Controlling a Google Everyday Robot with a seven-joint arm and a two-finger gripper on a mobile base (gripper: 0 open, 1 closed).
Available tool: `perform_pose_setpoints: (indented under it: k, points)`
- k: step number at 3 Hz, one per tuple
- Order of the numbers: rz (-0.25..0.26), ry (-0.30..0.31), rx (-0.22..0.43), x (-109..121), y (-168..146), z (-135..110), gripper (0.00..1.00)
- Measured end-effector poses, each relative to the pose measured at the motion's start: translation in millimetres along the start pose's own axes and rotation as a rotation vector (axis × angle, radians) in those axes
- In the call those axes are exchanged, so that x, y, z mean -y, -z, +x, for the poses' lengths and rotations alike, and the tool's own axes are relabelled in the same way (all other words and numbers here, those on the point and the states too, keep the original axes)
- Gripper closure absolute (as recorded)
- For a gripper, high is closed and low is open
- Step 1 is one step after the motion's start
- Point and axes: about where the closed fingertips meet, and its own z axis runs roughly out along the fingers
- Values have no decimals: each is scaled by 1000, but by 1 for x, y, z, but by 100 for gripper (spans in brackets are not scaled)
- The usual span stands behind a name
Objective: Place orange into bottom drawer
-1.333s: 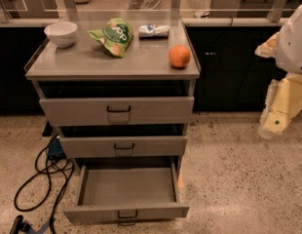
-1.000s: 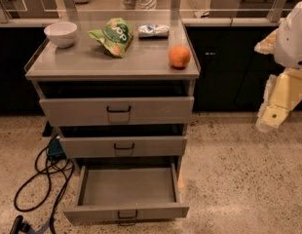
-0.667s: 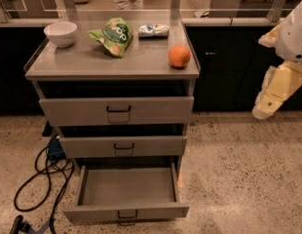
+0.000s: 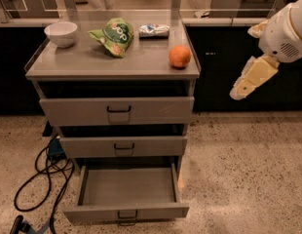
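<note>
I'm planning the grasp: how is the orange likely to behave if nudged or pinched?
The orange is round, so a nudge would probably roll it, perhaps off the cabinet top at its right edge. Its skin looks smooth, so possibly slippery. The gripper hangs to its right, apart.

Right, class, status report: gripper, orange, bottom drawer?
Gripper right of cabinet, apart from orange. Orange on cabinet top, near right edge. Bottom drawer open, nothing inside. Green bag, bowl further left, not in the way.

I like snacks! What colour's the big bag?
The bag is green (camera view); the gripper hangs right of cabinet.
</note>
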Motion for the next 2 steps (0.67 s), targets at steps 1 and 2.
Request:
perform_pose_setpoints:
  k: [1, 2]
  points:
    - [9, 0, 5, 2, -1, -1, 0]
    - [-29, -27, 95, 5, -5, -4, 0]
